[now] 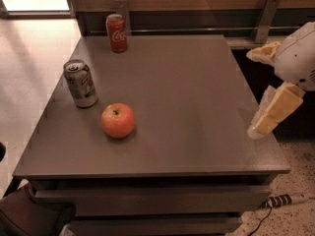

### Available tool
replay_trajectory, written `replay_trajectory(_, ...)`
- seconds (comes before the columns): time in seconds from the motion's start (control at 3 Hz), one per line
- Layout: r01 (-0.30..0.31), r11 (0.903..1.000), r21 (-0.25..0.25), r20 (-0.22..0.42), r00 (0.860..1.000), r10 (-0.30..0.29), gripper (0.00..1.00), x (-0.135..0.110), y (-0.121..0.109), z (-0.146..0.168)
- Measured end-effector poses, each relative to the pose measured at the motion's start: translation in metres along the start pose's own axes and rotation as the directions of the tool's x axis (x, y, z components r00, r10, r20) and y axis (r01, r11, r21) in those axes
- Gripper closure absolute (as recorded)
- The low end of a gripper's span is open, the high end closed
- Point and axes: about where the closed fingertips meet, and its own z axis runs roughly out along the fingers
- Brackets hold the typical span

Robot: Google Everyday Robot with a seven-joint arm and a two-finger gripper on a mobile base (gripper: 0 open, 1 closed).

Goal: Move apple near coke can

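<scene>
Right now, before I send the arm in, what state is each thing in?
apple: resting on the table, stem dimple up, not held.
coke can: upright at the far left corner, well apart from the apple.
silver can: upright, just left of the apple, not touching it.
gripper: open and empty, at the table's right edge, far from the apple.

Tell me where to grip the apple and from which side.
Take the apple across its widest middle, probably from above: it sits dimple up, round, with the silver can close behind-left. The gripper hangs open past the right edge of the table.
</scene>
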Motion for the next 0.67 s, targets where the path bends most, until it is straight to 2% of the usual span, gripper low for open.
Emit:
replay_trajectory(0.33, 0.015, 0.9983, -0.056, 0.216, 0.976, -0.002, 0.00, -0.013, 0.011, 0.047)
replay_trajectory(0.67, 0.020, 0.9968, -0.078, 0.438, 0.899, 0.016, 0.00, -0.051, 0.029, 0.065)
